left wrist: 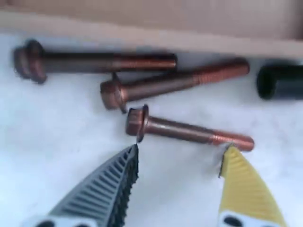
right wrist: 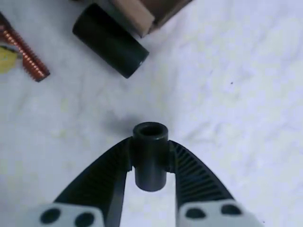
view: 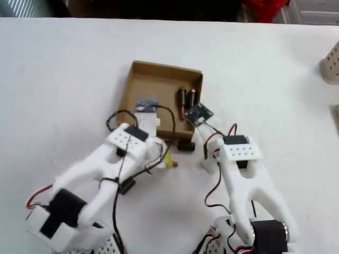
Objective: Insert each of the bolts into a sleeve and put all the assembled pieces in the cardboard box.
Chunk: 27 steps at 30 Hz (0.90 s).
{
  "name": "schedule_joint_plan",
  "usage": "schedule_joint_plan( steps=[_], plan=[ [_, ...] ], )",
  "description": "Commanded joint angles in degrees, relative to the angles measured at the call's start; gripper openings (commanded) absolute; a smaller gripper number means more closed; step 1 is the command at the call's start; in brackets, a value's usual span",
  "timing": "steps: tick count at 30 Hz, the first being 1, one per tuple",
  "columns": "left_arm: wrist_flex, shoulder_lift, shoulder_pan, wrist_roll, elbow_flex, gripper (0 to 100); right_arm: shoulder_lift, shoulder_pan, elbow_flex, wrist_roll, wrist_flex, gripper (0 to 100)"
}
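White table [view: 63, 79] | left tool [left wrist: 182, 150] agape over 1 bolt [left wrist: 187, 131] near cardboard box [left wrist: 142, 19] | right tool [right wrist: 150, 146] clenching sleeve [right wrist: 150, 168]

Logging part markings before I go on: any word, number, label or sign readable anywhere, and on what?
None readable. The bolts, the sleeve in the right gripper, the loose sleeve and the cardboard box show no markings. The circuit boards on the wrists may carry print, but it is too small to read.
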Motion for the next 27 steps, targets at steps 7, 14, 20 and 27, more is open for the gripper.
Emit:
schedule_joint_plan(
  steps=[7, 14, 20, 27],
  plan=[
    [0.6, -3.9, -1.6, -0.3, 1.0, 29, -0.8, -0.7, -0.3, 1.0, -0.9, 1.6],
    [-0.4, 0.6, -4.9, 7.6, -4.7, 29, -0.8, -1.8, -0.1, 1.0, -0.9, 1.6],
    [-5.3, 0.5, -4.3, 10.5, -5.4, 29, -0.8, -1.8, -0.1, 1.1, -0.9, 1.6],
    [-6.9, 1.0, -2.3, 12.7, -5.1, 29, -0.8, -1.8, -0.1, 1.1, -0.9, 1.6]
  ],
)
